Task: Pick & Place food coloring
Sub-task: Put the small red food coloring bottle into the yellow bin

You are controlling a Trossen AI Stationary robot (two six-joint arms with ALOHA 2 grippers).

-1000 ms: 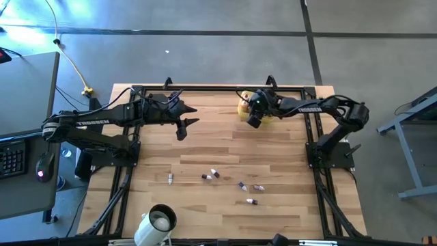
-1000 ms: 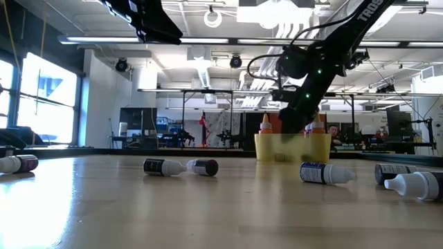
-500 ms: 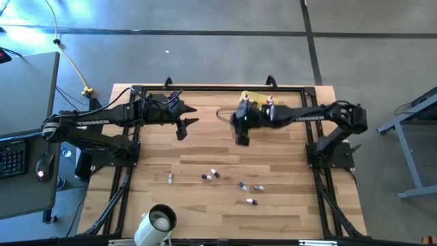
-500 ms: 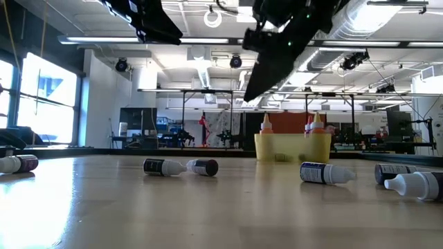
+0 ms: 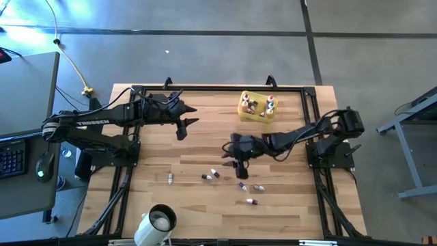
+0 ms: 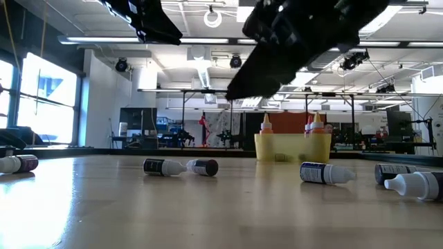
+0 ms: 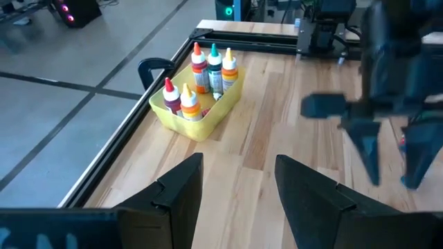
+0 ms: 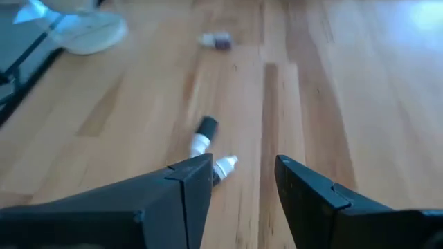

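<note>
High view shows "TROSSEN" lettering on the left arm (image 5: 89, 124) (waiting at nine o'clock), while the right gripper (image 5: 240, 162), fingers spread and empty, hangs above loose food coloring bottles (image 5: 211, 175).

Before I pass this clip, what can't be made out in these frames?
- High view: colours and labels of the loose bottles on the table are too small to read.
- High view: the right gripper hides part of the table under it, perhaps a bottle.
- Low view: the yellow tray wall hides its bottles' bodies.
- Right wrist view: the blurred pair of bottles shows no label.
- Left gripper: empty, nothing hidden.
</note>
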